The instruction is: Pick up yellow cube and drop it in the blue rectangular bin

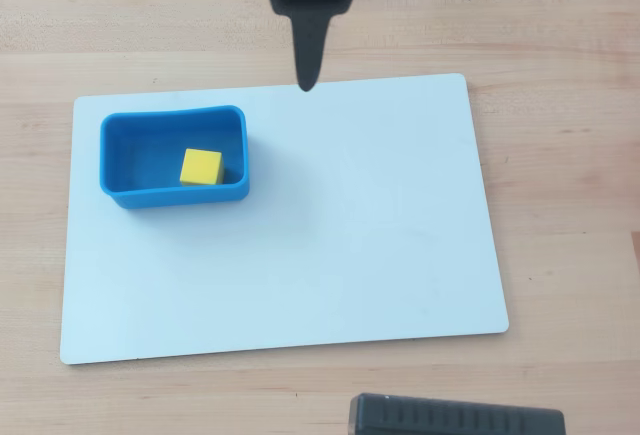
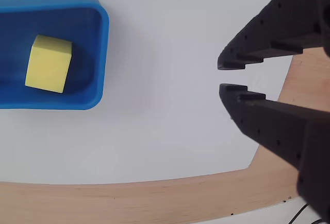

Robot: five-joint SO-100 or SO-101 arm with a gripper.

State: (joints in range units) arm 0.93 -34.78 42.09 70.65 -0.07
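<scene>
the yellow cube (image 1: pixel 201 167) sits inside the blue bin (image 1: pixel 120 155), on the bin's floor. in the overhead view it is a bit right of the middle of the bin, close to the right wall. in the wrist view the yellow cube (image 2: pixel 48 63) looks a little turned, and the blue bin (image 2: pixel 100 54) runs off the left edge of the picture. nothing is touching the cube but the bin.

the bin rests on a big white board (image 1: pixel 350 235), near the board's top left corner in the overhead view. the board lies flat on the wooden worktop (image 1: pixel 560 155).

the jaws (image 2: pixel 225 77) are well away from the bin, off to its right in the wrist view. they are only a tiny bit apart, with a thin gap between the tips, and they hold nothing. in the overhead view the black jaws (image 1: pixel 307 83) point down at the top edge of the board and look like one thin point.

a black thing (image 1: pixel 455 417) lies at the bottom edge of the overhead view.
</scene>
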